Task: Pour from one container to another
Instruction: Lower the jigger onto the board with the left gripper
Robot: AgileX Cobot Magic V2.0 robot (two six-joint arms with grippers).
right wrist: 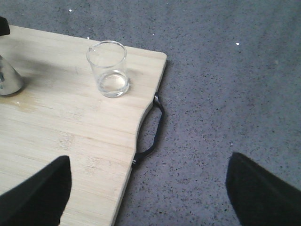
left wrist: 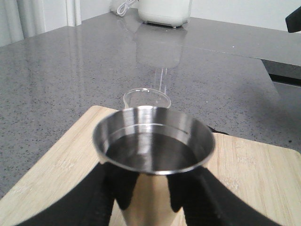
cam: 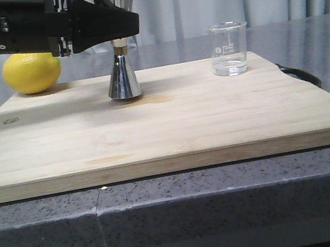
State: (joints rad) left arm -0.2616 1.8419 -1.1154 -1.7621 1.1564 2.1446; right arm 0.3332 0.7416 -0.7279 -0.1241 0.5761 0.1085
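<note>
The steel jigger (cam: 124,80) stands upright on the wooden cutting board (cam: 165,123), left of centre at the back. My left gripper (cam: 119,24) is shut on it around its upper cup, with a black finger on each side (left wrist: 151,197). In the left wrist view the jigger's top cup (left wrist: 153,141) looks dark and shiny inside. The clear glass beaker (cam: 229,48) stands upright at the board's back right corner and looks almost empty (right wrist: 108,70). My right gripper (right wrist: 148,188) hangs open over the board's right edge, away from the beaker and holding nothing.
A yellow lemon (cam: 32,72) lies at the board's back left, behind the left arm. A black loop handle (right wrist: 153,127) sticks out from the board's right edge. Grey speckled countertop surrounds the board. A white appliance (left wrist: 164,10) stands far off.
</note>
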